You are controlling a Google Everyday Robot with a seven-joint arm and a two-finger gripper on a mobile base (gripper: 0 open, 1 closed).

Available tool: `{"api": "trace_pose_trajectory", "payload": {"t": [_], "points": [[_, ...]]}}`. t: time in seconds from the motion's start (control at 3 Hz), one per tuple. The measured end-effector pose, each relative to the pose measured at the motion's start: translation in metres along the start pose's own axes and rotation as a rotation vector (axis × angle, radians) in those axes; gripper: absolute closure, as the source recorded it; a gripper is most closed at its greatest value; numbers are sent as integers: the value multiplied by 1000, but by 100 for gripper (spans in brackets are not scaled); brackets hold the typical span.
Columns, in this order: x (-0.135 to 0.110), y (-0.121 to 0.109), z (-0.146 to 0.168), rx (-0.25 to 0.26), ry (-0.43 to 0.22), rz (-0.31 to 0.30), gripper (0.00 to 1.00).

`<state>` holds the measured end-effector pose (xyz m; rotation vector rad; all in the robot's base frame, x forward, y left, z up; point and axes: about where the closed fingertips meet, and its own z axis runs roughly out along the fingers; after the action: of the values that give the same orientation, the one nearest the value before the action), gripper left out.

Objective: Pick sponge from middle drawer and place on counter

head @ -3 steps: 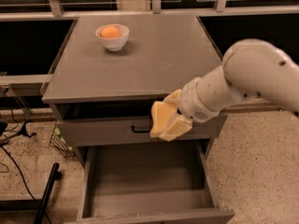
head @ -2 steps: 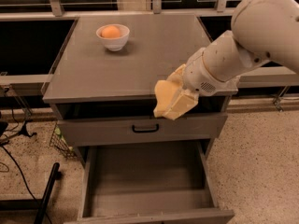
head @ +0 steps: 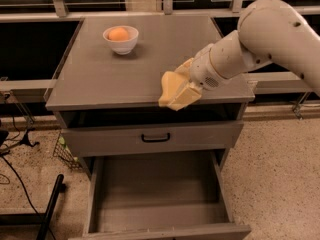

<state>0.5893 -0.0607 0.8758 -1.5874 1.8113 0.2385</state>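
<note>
My gripper (head: 179, 94) hangs over the counter's front edge, right of the middle, at the end of the white arm that reaches in from the right. It is shut on the pale-yellow sponge (head: 171, 87), held just above the grey counter (head: 100, 71). The cream finger pads and the sponge are close in colour and partly overlap. The middle drawer (head: 160, 184) is pulled out below, and its flat grey floor is bare.
A white bowl (head: 121, 45) with an orange ball (head: 118, 33) stands at the counter's back left. The top drawer front with its black handle (head: 155, 138) is nearly shut. A black cable and stand lie on the floor at the left.
The gripper has risen with the sponge from in front of the top drawer front to the level of the counter's front edge, and the arm has swung upward.
</note>
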Motion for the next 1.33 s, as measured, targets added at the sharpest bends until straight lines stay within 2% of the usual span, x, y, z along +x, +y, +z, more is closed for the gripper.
{"api": "trace_pose_trajectory", "payload": {"t": [0.33, 0.67, 1.0, 1.33], "points": [[-4, -31, 29, 57, -62, 28, 100], [-13, -63, 55, 100, -95, 72, 100], [-15, -78, 69, 111, -92, 123, 100], [-8, -85, 87, 84, -56, 217, 100]]}}
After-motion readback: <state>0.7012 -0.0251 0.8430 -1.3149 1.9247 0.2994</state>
